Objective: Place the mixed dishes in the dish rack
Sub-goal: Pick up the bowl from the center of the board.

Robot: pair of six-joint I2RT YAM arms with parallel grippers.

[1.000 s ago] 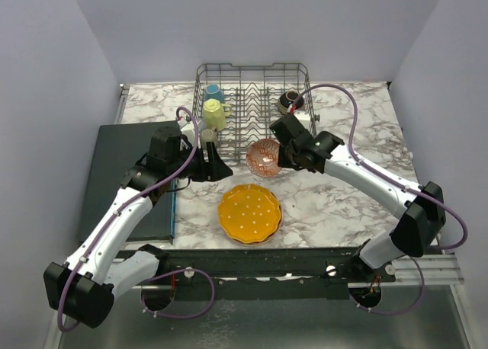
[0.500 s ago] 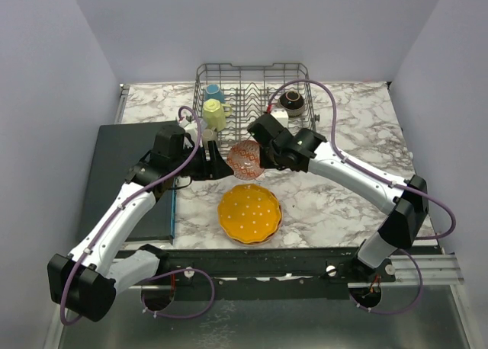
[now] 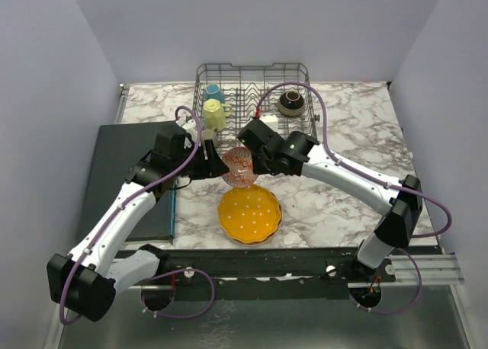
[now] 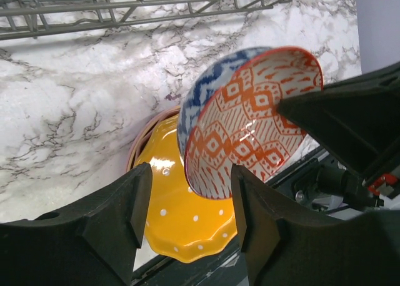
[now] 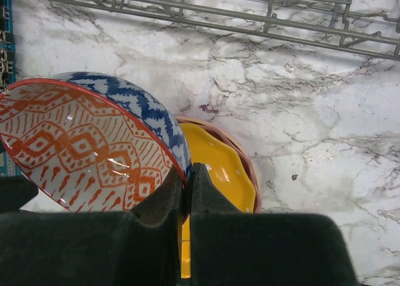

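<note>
Marbled white worktop (image 3: pixel 343 189) fills the space between plain grey walls, with the dish rack (image 3: pixel 253 65) at its far edge and a dark mat (image 3: pixel 126 174) on the left. Just short of the rack, the blue-patterned bowl (image 3: pixel 239 167) hangs in the air between the 2 arms, above the far edge of the plate stack. The right tool (image 5: pixel 186 173) is pinched tight on its rim, 1 finger inside and 1 outside, which leaves the bowl tipped on edge with its mouth turned toward the left arm. The left tool (image 4: pixel 190 173) stands roughly half open with its 2 fingers either side of the bowl's lower rim; whether they touch it I cannot tell. That pose reads as a handover or a regrip, probably so the bowl can be set on edge among the tines.

The bowl is glossy, blue zigzag outside, orange diamond lattice on white inside, with an orange-red rim. Below it the scalloped orange plate (image 3: pixel 249 212), white-dotted, lies on a pink plate (image 4: pixel 134 153) on the worktop, not yet loaded. In the rack are a blue mug (image 3: pixel 213 92), a yellow mug (image 3: pixel 215 115) and a dark brown bowl (image 3: pixel 290 100)
</note>
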